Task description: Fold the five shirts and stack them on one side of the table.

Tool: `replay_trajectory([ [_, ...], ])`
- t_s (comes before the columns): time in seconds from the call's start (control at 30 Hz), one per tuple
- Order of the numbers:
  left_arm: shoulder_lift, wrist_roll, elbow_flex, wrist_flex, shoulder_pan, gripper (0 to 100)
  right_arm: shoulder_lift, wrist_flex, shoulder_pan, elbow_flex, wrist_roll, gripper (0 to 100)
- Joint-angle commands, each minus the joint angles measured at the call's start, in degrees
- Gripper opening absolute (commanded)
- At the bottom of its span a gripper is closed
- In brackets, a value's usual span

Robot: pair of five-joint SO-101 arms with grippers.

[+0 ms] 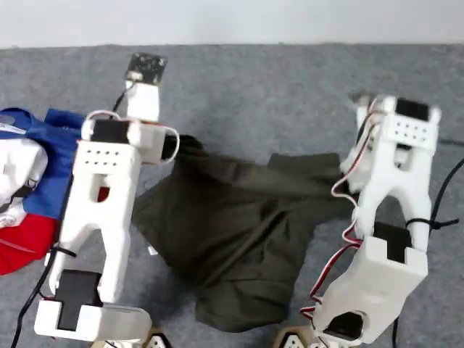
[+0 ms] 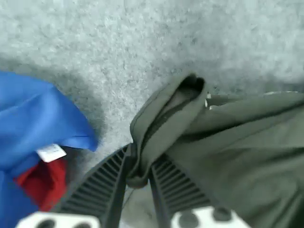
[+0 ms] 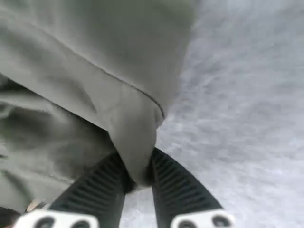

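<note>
A dark olive shirt (image 1: 239, 232) lies crumpled across the middle of the grey table, between the two white arms. My left gripper (image 2: 138, 176) is shut on a bunched corner of the olive shirt (image 2: 166, 123), lifted a little off the cloth surface. My right gripper (image 3: 138, 178) is shut on another pinched fold of the olive shirt (image 3: 95, 61) at the shirt's right side. In the high view the left arm (image 1: 109, 181) stands at the shirt's upper left corner and the right arm (image 1: 391, 181) at its upper right.
A pile of shirts sits at the left edge of the table: a blue one (image 1: 51, 145), a white one (image 1: 18, 170) and a red one (image 1: 25, 243). Blue (image 2: 33, 118) and red (image 2: 40, 183) cloth lie close beside the left gripper. Grey table surface (image 1: 290, 94) stretches behind.
</note>
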Motion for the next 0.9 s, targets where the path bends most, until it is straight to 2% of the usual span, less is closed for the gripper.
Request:
replay_trajectory([
  [0.0, -2.02, -1.05, 4.26, -3.34, 2.37, 1, -2.59, -7.69, 0.4, 13.1, 0.09, 1.0],
  [0.1, -2.11, -1.14, 6.9, -3.43, 3.78, 1, -4.53, -6.64, 0.13, 19.6, -0.7, 6.9],
  [0.2, -2.02, -3.08, 7.69, -3.34, 3.52, 1, -8.66, -1.1, 0.13, 23.21, 2.9, 17.3],
  [0.33, -2.02, -4.31, 9.01, -3.43, 3.43, 1, -19.12, 6.73, -0.13, 22.59, 7.47, 28.8],
  [0.47, -2.02, -4.31, 9.27, -3.43, 3.69, 1, -30.73, 7.16, -0.22, 20.22, 7.82, 35.3],
  [0.57, -2.02, -4.31, 9.27, -3.43, 3.69, 1, -33.98, 4.88, -1.54, 19.43, 6.86, 36.1],
  [0.67, -2.02, -4.31, 9.27, -3.69, 3.78, 1, -31.78, -3.91, -2.68, 19.6, -0.88, 36.2],
  [0.73, -2.02, -4.31, 9.27, -3.78, 3.78, 1, -28.0, -12.44, -3.65, 19.96, -5.45, 36.2],
  [0.87, -2.02, -4.31, 9.27, -3.43, 3.6, 1, -15.08, -22.81, -7.87, 18.46, -6.77, 36.2],
])
